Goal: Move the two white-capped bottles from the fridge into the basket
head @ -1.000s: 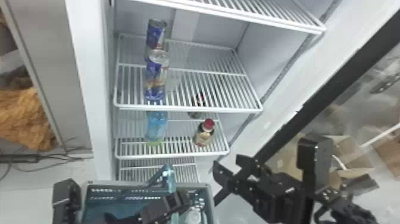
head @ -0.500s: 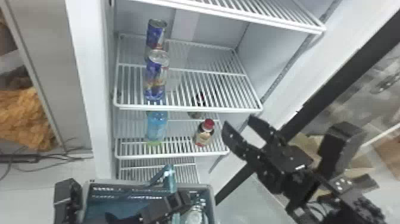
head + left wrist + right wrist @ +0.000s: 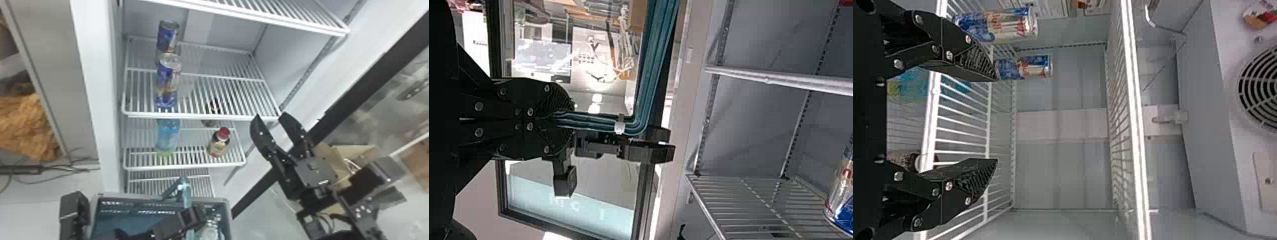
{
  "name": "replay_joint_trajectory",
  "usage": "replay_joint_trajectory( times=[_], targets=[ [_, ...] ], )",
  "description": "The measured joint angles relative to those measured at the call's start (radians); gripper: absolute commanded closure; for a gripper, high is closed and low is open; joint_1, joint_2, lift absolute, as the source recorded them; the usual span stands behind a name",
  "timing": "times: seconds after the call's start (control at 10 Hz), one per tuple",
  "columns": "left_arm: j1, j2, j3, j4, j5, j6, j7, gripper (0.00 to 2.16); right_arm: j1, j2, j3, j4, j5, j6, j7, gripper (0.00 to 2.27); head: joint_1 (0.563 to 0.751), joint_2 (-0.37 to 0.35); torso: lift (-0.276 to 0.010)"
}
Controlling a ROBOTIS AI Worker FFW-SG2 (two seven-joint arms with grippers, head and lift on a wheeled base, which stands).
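Observation:
My left gripper (image 3: 188, 223) is low at the basket (image 3: 227, 220); in the left wrist view the same left gripper (image 3: 564, 119) is shut on the basket's teal handle (image 3: 649, 75). Clear bottles (image 3: 210, 231) are inside the basket at its right; their caps cannot be made out. My right gripper (image 3: 269, 117) stands open and empty at the right front corner of the fridge's middle shelf (image 3: 204, 116). In the right wrist view the right gripper (image 3: 997, 120) has its fingers wide apart, facing the fridge interior.
Two blue cans (image 3: 166, 81) stand in line on the middle shelf's left. Below are a blue bottle (image 3: 168, 134) and a red-capped bottle (image 3: 219, 142). Another shelf (image 3: 255, 16) spans above. The dark door frame (image 3: 351, 95) slants behind the right arm.
My right gripper has risen in the head view from beside the basket, past the lower shelf, to the middle shelf's height, staying open. The left gripper and basket look unmoved.

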Motion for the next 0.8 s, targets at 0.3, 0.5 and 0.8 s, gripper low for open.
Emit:
replay_joint_trajectory(
  times=[0.3, 0.5, 0.8],
  targets=[
    [0.003, -0.001, 0.0, 0.003, -0.001, 0.0, 0.0, 1.19, -0.005, 0.016, 0.015, 0.068, -0.009, -0.077, -0.004, 0.52, 0.695, -0.35, 0.0],
    [0.005, -0.001, 0.003, 0.003, 0.0, 0.0, 0.0, 1.19, -0.005, 0.019, 0.014, 0.072, -0.009, -0.093, -0.006, 0.52, 0.695, -0.35, 0.0],
    [0.008, -0.001, 0.004, 0.002, 0.003, 0.0, 0.0, 1.19, -0.003, 0.019, 0.014, 0.073, -0.008, -0.106, -0.007, 0.52, 0.695, -0.35, 0.0]
  ],
)
